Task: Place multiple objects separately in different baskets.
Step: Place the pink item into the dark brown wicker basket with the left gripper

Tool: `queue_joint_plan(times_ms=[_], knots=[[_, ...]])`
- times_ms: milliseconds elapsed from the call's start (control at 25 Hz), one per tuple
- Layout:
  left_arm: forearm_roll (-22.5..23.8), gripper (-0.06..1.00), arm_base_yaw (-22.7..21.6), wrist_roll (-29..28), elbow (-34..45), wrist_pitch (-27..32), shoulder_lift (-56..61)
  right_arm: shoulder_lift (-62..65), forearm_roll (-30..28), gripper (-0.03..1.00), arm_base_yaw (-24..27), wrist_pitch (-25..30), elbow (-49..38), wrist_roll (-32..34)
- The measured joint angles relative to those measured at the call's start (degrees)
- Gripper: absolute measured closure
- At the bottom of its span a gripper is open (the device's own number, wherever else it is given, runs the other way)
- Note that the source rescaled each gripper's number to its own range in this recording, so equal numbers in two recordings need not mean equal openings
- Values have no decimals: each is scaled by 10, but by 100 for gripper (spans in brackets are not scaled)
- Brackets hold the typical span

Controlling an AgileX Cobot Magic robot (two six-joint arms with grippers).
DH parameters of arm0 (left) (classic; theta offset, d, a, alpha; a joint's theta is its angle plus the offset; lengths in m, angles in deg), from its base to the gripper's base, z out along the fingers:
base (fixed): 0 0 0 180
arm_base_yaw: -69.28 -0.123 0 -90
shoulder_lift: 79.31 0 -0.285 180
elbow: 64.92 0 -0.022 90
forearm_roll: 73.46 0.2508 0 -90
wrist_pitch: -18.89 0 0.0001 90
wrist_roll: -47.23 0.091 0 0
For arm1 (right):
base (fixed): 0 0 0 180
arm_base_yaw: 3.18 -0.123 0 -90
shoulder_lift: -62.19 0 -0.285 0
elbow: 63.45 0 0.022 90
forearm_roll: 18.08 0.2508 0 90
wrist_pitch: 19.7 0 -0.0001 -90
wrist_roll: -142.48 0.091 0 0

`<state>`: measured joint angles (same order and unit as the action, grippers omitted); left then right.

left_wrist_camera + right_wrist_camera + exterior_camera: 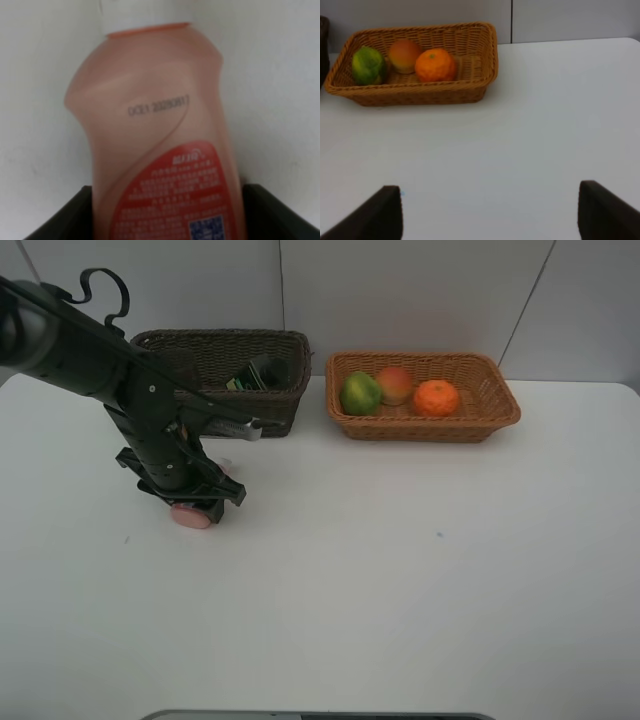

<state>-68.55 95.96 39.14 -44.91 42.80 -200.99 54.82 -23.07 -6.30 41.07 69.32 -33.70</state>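
A matte black left gripper (192,508) has its fingers closed around a curved pink plastic bottle (155,135) with a glossy red label, low over the smooth white tabletop (400,570). The right gripper's fingers (385,215) stand apart, empty. An orange (436,397) and two rounded fruits sit in the shallow tan wicker basket (500,410); a dark bottle (258,373) lies in the deeper brown one (280,405).

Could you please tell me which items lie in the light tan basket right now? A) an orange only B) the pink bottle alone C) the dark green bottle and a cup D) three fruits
D: the tan basket holds the green-yellow fruit, the red-yellow fruit and the orange.
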Motion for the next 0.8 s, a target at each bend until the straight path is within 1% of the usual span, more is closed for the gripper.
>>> queue_joint_plan(times_ms=[200,360,560,800], knots=[[0,22,0,0,0,9,23,0,0,34,0,0,0,0],[-1,22,0,0,0,25,64,0,0,34,0,0,0,0],[-4,22,0,-1,-1,29,130,0,0,34,0,0,0,0],[-3,22,0,-2,-50,46,170,0,0,34,0,0,0,0]])
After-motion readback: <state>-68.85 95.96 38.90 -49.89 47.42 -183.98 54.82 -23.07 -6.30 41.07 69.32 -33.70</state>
